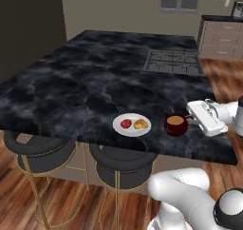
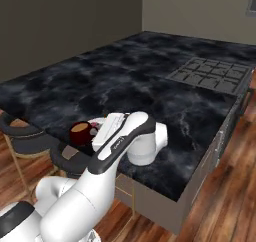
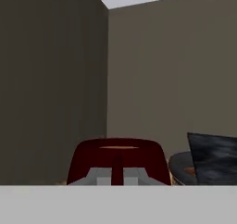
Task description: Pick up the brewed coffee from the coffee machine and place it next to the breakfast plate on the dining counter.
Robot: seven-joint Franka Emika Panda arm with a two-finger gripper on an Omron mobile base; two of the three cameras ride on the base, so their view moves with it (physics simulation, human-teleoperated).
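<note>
Two dark round stools (image 1: 40,150) on a wood floor (image 1: 61,196), cabinets (image 1: 220,39) behind.

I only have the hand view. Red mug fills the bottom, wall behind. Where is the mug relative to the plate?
Observer: Left base view shows the brewed coffee held above the dining counter, just right of the breakfast plate, with a narrow gap between them.
Operator: Is it set down or in the air?
Observer: It's in the air, held by the gripper. The gripper is shut on the handle side.
Operator: What's on the plate?
Observer: A red fruit piece and a golden pastry.
Operator: Close to the edge?
Observer: Yes, mug and plate are near the counter's front edge, above the stools.
</note>
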